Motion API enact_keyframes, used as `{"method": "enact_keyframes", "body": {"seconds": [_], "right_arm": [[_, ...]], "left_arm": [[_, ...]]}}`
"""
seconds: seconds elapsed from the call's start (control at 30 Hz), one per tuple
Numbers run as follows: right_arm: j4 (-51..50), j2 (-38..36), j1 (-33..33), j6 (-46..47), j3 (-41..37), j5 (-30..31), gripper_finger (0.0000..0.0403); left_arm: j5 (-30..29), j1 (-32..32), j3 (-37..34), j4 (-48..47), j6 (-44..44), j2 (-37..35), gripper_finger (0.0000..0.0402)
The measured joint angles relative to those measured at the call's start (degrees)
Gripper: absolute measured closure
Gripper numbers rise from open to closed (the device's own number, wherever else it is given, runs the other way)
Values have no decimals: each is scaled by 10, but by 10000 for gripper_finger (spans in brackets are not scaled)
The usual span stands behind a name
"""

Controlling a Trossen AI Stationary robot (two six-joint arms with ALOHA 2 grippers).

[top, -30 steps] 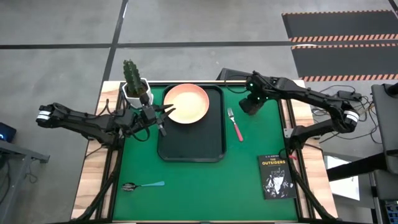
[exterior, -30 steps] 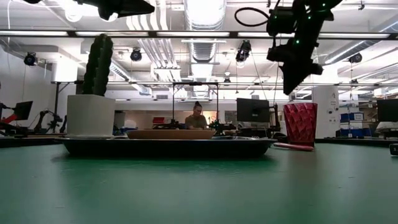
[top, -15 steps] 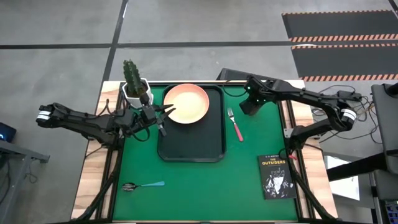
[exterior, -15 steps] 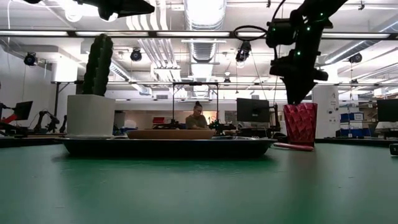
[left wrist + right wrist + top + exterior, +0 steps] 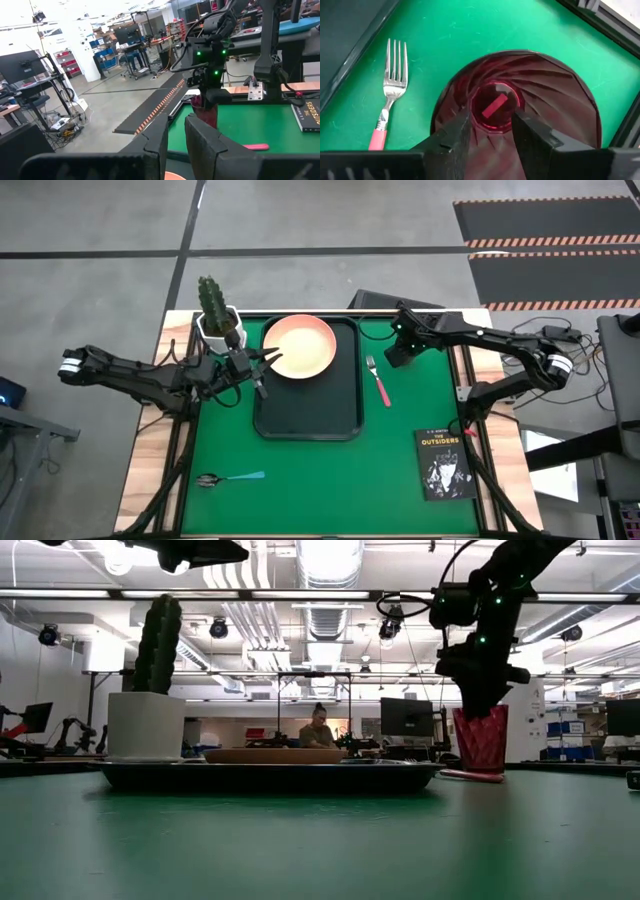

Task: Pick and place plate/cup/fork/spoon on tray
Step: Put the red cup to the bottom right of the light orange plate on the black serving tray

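The maroon cup (image 5: 560, 100) stands upright on the green mat at the far right, right of the tray (image 5: 300, 420). My right gripper (image 5: 491, 117) is open and points down at the cup's mouth (image 5: 482, 712), with both fingertips over the opening. The salmon plate (image 5: 300, 345) lies on the tray's far half. My left gripper (image 5: 265, 370) hangs high above the tray's left edge with a narrow gap between its fingers and nothing in it. The pink-handled fork (image 5: 379, 383) lies between tray and cup. The spoon (image 5: 228, 478) lies near the front left. My right gripper comes at the cup from above, its open fingers (image 5: 457, 132) at the level of the rim. Whether a finger touches the cup's wall, I cannot tell.
A cactus in a white pot (image 5: 215, 315) stands at the far left corner, beside the tray. A black book (image 5: 443, 463) lies at the front right. The mat's front middle is bare green. A person sits in the room beyond the table.
My right gripper has come down onto the cup's mouth and shifted slightly toward the table's right. Its fingers have parted from shut to open. The cup has stayed where it was.
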Motion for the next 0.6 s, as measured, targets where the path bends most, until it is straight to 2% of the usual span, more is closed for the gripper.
{"method": "enact_keyframes", "body": {"seconds": [0.47,0.6], "right_arm": [[-3,0,0,-2,0,-5,386],[-7,-3,0,-6,1,-5,394]], "left_arm": [[0,0,0,0,0,0,355],[0,0,0,0,0,0,355]]}}
